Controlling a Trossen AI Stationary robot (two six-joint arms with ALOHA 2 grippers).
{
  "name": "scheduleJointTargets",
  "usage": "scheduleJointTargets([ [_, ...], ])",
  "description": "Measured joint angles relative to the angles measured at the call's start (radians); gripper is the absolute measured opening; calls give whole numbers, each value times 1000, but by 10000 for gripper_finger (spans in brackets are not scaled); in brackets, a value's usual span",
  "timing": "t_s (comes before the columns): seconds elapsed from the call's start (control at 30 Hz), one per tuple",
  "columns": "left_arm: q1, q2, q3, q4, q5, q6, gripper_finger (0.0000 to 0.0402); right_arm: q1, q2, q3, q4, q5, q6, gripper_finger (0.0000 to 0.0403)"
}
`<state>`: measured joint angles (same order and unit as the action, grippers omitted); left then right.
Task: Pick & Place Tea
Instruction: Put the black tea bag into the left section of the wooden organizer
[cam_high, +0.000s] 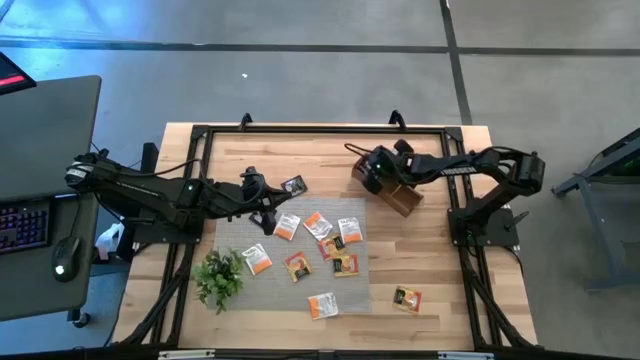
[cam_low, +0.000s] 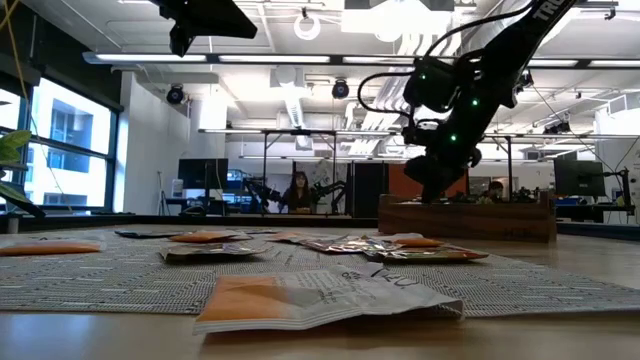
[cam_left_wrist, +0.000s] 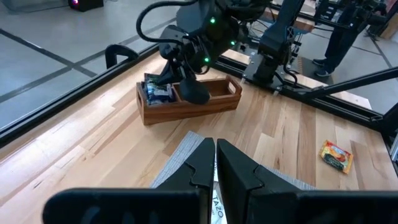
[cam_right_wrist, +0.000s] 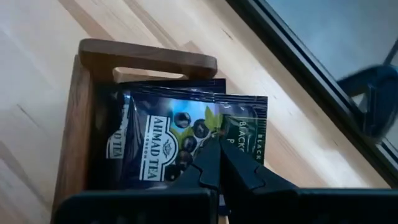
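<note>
Wooden table (cam_high: 440, 260): right pincer (cam_right_wrist: 219, 163) pinching black sachet (cam_right_wrist: 186, 140) inside wooden box (cam_left_wrist: 186, 106); left pincer (cam_left_wrist: 215, 163) narrow, empty, above mat edge (cam_left_wrist: 180, 155).

Orange-and-white sachets (cam_high: 318, 223) scattered on grey mat (cam_high: 290, 250) at desk (cam_high: 440, 290) centre; plant sprig (cam_high: 219, 277) near left edge; right end effector (cam_high: 368, 175) over wooden box (cam_high: 400, 196).

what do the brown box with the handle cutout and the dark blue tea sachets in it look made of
Brown box with the handle cutout: looks like stained wood, smooth satin finish, grain visible. Dark blue tea sachets: probably foil or plastic-coated paper, printed; the glossy sheen and crimped edges suggest it, though the exact material stays uncertain.
</note>
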<state>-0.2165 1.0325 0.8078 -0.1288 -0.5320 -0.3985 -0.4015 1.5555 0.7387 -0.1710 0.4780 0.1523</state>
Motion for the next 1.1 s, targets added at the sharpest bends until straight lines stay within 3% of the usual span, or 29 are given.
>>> scheduleJointTargets([
  [0.47,0,0,0,0,0,0,17,93,-52,-1,46,4,-22,2],
  [0.83,0,0,0,0,0,0,17,94,-50,-1,61,-167,7,1],
  [1.1,0,0,0,0,0,0,17,74,-36,-1,61,-144,25,1],
])
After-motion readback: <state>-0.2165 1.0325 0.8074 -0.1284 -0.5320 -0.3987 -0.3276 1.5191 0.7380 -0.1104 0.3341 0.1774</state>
